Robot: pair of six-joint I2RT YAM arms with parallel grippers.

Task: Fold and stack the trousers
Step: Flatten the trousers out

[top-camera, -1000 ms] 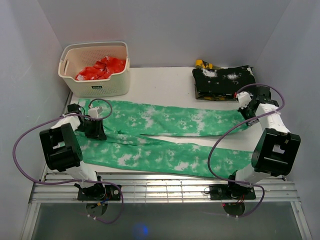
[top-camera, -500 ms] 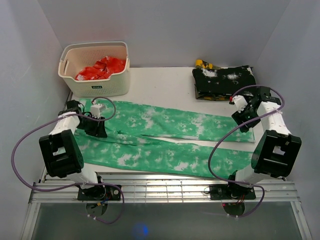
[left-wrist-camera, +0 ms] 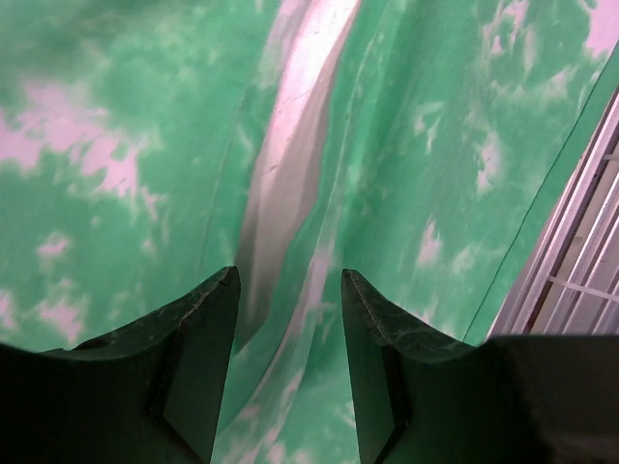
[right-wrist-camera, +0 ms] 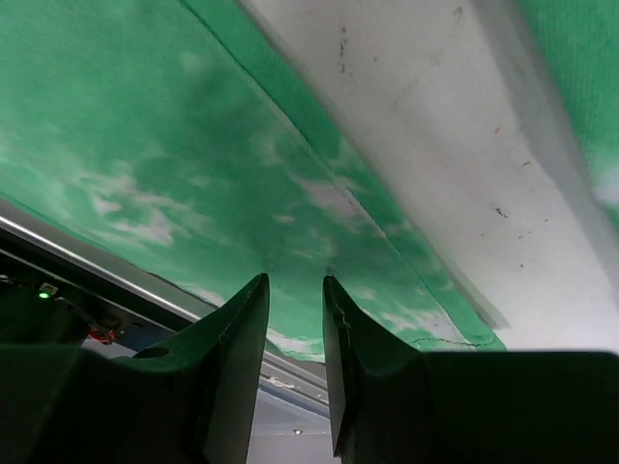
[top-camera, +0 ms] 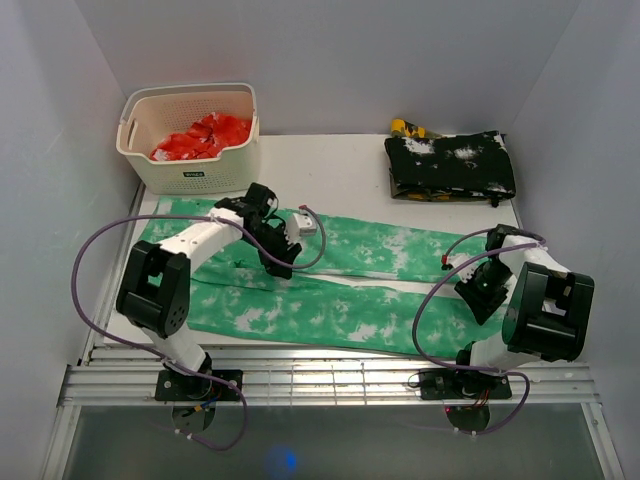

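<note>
Left gripper (top-camera: 279, 258) released: jaws apart, nothing in them. It hovers over the bright green, white-blotched cloth trousers (top-camera: 390, 248), right where the two legs split. Right gripper (top-camera: 477, 290) jaws are only narrowly parted and hold nothing. It sits low over the middle of the near leg, towards the cuff end.

Trousers lie flat on the white tabletop (top-camera: 340, 170), waist left, legs running right. A bare wedge of table between the legs widens to the right. The near leg's outer edge runs just beside the metal slatted rail (top-camera: 320, 372) at the table's near edge. There is more bare table behind the far leg.

Left wrist view: the pale wedge starts just ahead of my fingers (left-wrist-camera: 208, 338), with the rail at far right. From the top, my own arm covers that spot. Right wrist view: the near leg's hem corner, and a small green light (right-wrist-camera: 44, 290) below the table edge.

Top view only:
- cream plastic slotted basket (top-camera: 190, 178) with red cloth (top-camera: 205, 135), far left
- black white-speckled folded garment (top-camera: 450, 165), far right, with a small yellow object (top-camera: 407, 127) partly hidden behind it
- purple cables (top-camera: 90, 290) looping off both arms
- my left arm crossing over the waist end
</note>
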